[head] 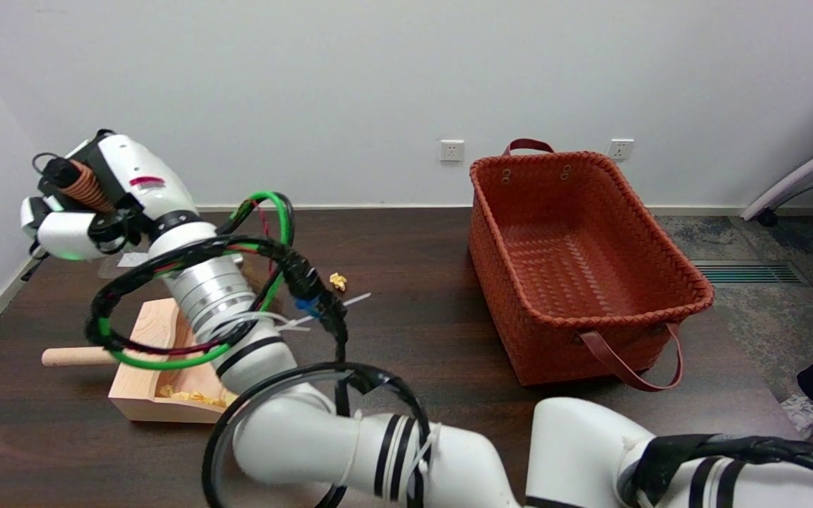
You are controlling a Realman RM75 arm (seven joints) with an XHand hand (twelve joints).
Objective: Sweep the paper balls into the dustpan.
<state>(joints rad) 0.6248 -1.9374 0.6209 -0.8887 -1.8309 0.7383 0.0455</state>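
Robot hand (75,204), right arm: raised at the upper left of the head view, above the far left part of the worktop (413,282); fingers curled around a brush handle (85,185) wound in brown cord. Bristle end of the brush not visible.

Right arm (350,437): white, reaching in from the lower right, crossing the near worktop, looped with black, green and red cables (188,353).

Dustpan (159,381): pale wood, with a round wooden handle (75,357) pointing left; lies on the left part of the worktop, partly hidden behind the arm.

Paper balls: yellow crumpled scraps (191,397) lie inside the dustpan near its front wall. One small yellow paper ball (338,281) rests on the bare worktop, right of the arm and well apart from the dustpan.

Basket (590,282): woven, red-brown, rectangular, with strap handles; stands on the right part of the worktop.

Wall (378,85): white, with two sockets just above the worktop's far edge.
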